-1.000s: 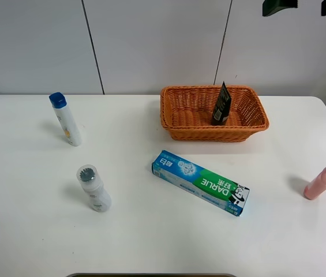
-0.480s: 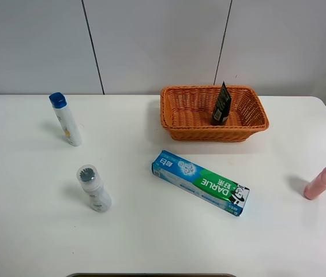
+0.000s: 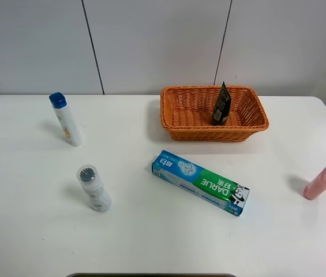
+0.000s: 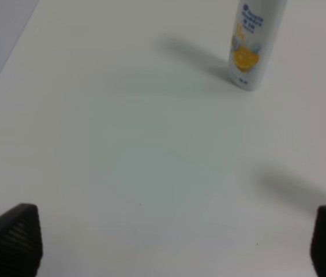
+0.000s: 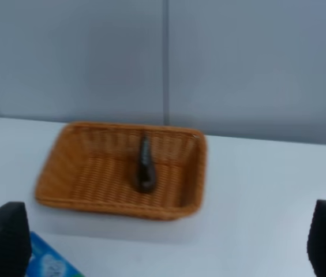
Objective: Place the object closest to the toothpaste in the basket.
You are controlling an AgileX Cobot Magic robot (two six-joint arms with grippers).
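Well, both fingers spread wide, grasping nothing; dark tube (image 3: 221, 104) leans on basket (image 3: 177, 130) rim.

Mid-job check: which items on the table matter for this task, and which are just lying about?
Job items:
toothpaste box
basket
black tube, already standing inside the basket

Lying about:
blue-capped bottle
grey-capped bottle
pink bottle

Neither claw holds anything.

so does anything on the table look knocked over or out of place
Nothing spilled or damaged. The black tube stands tilted in the basket, leaning on its back wall. The pink bottle and the white bottle stand upright. The toothpaste lies flat.
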